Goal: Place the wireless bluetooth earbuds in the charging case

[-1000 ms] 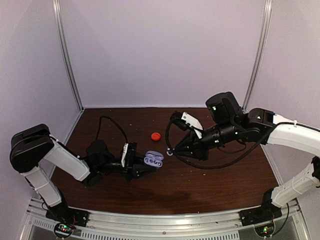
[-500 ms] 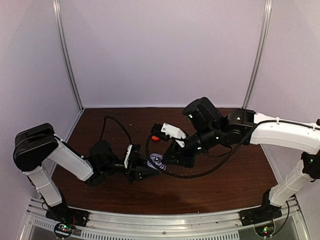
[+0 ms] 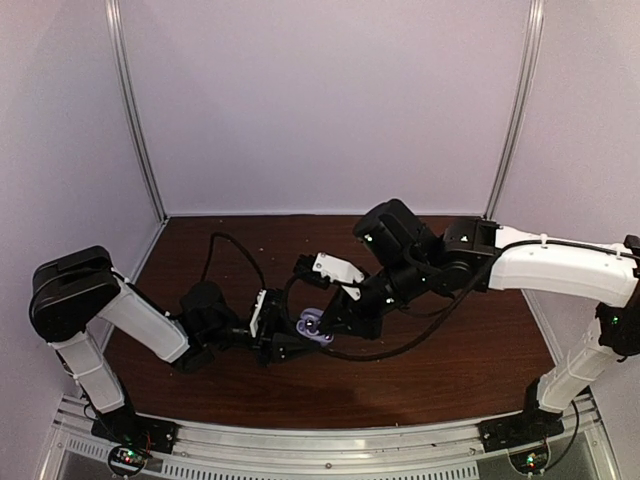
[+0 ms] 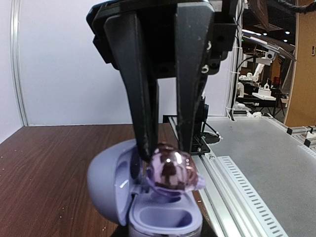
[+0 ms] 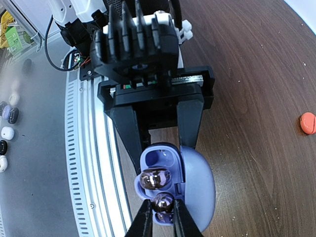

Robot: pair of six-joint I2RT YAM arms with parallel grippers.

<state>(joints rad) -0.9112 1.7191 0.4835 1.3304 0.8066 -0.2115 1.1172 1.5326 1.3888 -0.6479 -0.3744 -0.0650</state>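
Lavender charging case (image 5: 200, 185) is sitting clamped in the left gripper (image 5: 163, 150) while the right gripper (image 5: 162, 211) is pinching a glossy earbud (image 5: 163, 201) just over it, risking, I judge, a jammed seating if going in tilted.

Charging case (image 4: 112, 186) base beyond left-wrist view's lower edge

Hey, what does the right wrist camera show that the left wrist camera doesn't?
Only right wrist: a red piece on the table, a second earbud lying in the case, and the left gripper clamping that case. Only left wrist: a hall with other rigs past the table edge. Both: the open case, its empty socket, and the right gripper pinching an earbud above it.
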